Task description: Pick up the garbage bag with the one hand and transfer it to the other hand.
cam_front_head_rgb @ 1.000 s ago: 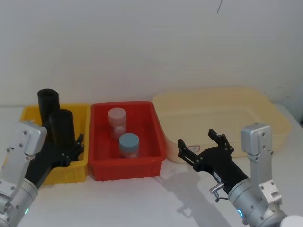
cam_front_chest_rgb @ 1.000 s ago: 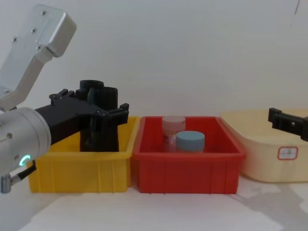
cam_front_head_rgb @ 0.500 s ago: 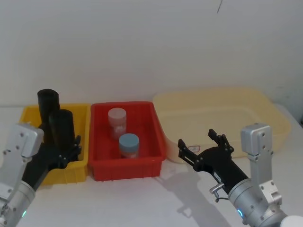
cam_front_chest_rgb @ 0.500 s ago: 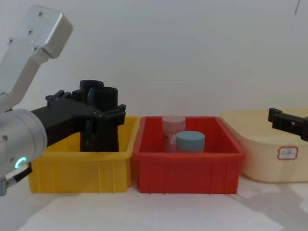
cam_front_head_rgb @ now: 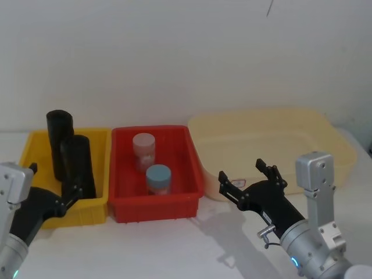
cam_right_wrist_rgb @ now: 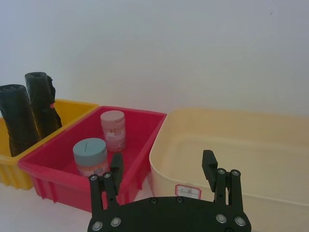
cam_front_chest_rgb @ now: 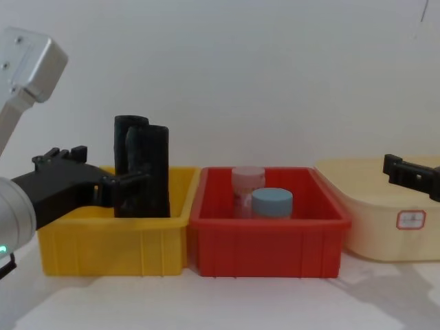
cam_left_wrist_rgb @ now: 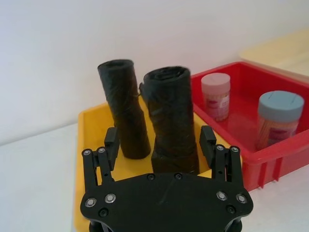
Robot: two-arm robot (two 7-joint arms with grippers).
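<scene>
Currently: left tool [cam_left_wrist_rgb: 160, 137] spread wide and empty, low at the left edge of the head view, just in front of the yellow bin [cam_front_head_rgb: 99, 209]. From the wrist, its two fingers line up either side of the garbage bag [cam_front_head_rgb: 78, 165] but stop short of it; no contact.

Bag location: the nearer of two black rolls, standing upright in the yellow bin, left of centre in the head view. The second roll [cam_front_head_rgb: 58, 139] stands close behind it; I cannot tell whether they touch.

Right tool [cam_front_head_rgb: 242, 171] is also wide and empty, at lower right of the head view, above the counter [cam_front_head_rgb: 174, 244] in front of the cream tub [cam_front_head_rgb: 325, 139], well apart from the bag.

Handling estimate: rolled plastic film, so probably light, with a crinkled matte skin that should grip well. Likely firm along its length but yielding under a hard squeeze. Plan: take hold around the middle, above the bin wall, clear of the second roll, leaving the top end free for the right tool.
</scene>
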